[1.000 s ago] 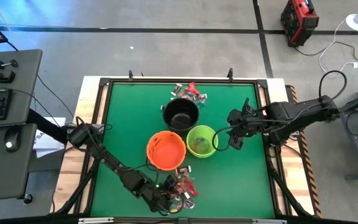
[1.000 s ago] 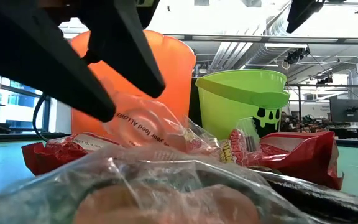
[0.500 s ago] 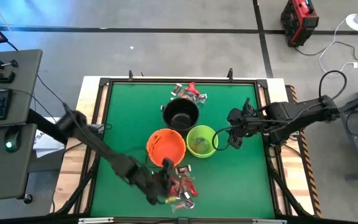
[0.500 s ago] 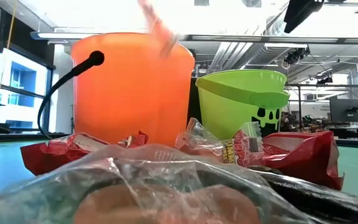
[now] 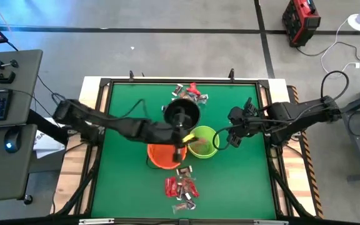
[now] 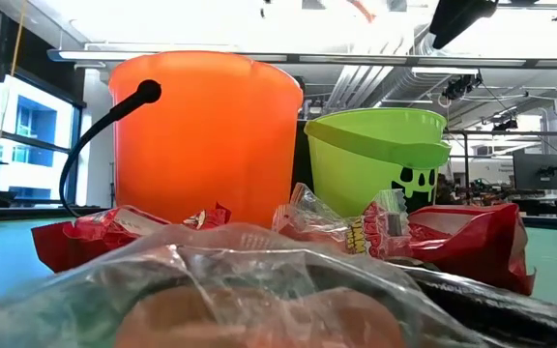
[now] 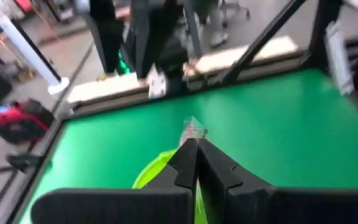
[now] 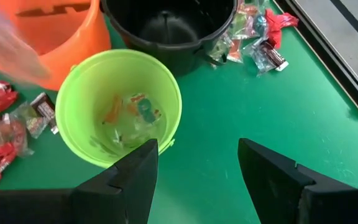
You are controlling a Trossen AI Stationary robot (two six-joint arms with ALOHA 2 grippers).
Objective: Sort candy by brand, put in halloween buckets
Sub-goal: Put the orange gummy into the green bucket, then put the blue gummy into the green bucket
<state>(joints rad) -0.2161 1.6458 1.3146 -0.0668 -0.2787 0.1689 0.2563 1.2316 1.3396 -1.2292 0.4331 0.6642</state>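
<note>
- Your left gripper (image 5: 181,141) is closed on a small clear-wrapped candy (image 7: 194,129), over the near rim of the lime green plastic bucket (image 5: 202,141).
- Your right gripper (image 5: 234,139) waits open at 3 o'clock of that bucket.
- Loose red-wrapped candies (image 5: 180,187) lie at 6 o'clock of the orange plastic bucket (image 5: 160,160).

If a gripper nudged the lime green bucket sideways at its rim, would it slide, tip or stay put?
The lime green bucket looks like thin plastic holding only a few wrapped sweets, so it is probably light and would likely slide. It is narrower at the base than at the rim, so a push up high might tip it. The orange bucket, close beside it, could block it.
</note>
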